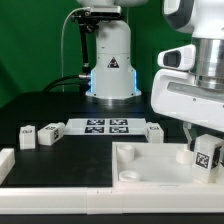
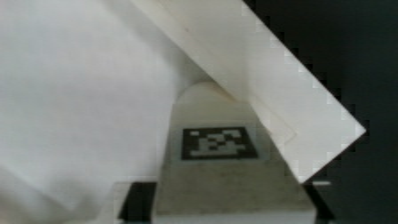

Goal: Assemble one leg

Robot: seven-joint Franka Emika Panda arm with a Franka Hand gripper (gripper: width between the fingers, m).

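My gripper (image 1: 206,148) is shut on a leg (image 1: 209,154), a small white block with a black-and-white tag, at the exterior view's right. It holds the leg at the right-hand corner of the large white square panel (image 1: 150,166); whether the leg touches the panel I cannot tell. In the wrist view the leg (image 2: 217,140) sits between my two dark fingers (image 2: 143,200), tag facing the camera, with the panel (image 2: 89,90) behind it. My gripper (image 2: 228,203) is closed on the leg's sides.
The marker board (image 1: 107,126) lies behind the panel. Two loose legs (image 1: 27,137) (image 1: 49,131) lie left of it and one (image 1: 155,130) right of it. A white raised edge piece (image 1: 6,162) sits at far left. The robot base (image 1: 110,70) stands behind.
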